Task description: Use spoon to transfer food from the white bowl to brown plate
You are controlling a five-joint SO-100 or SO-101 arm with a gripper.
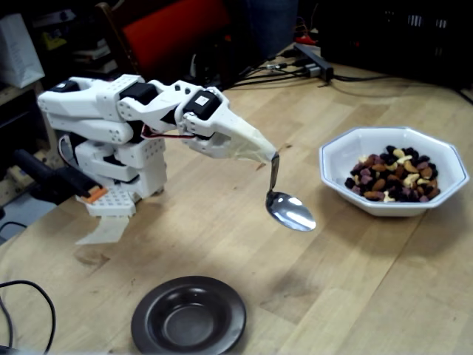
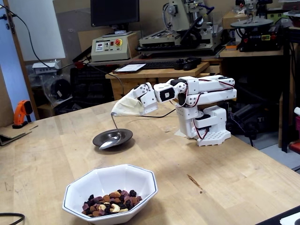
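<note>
Spoon (image 1: 290, 211) status: empty, suspended above the bare desk (image 1: 355, 281), not touching it. Nearest the camera in a fixed view, the brown plate (image 1: 188, 316) sits at the front edge of the desk with nothing in its sunken centre. Beyond it, the spoon hangs bowl-down from the end effector (image 1: 272, 157), which is wrapped in whitish tape and closed on the top of the handle; the individual fingers are not distinguishable under the wrap. To the right in this view, well apart from the plate, the white bowl (image 1: 340, 151) holds all visible food (image 1: 393, 177), a mix of nuts and dark pieces. The spoon is near the bowl's left wall but outside it. Farthest back, the arm base (image 1: 111, 159) stands folded low at the rear left. In another fixed view, the bowl (image 2: 93, 180) is nearest, the food (image 2: 108, 203) heaped at its front, and the spoon (image 2: 108, 143) overlaps the plate (image 2: 123, 136) only by line of sight. Progress assessment: no transfer is evident. Remaining steps appear to be entry into the bowl, scooping, a level carry to the plate, and tipping.
</note>
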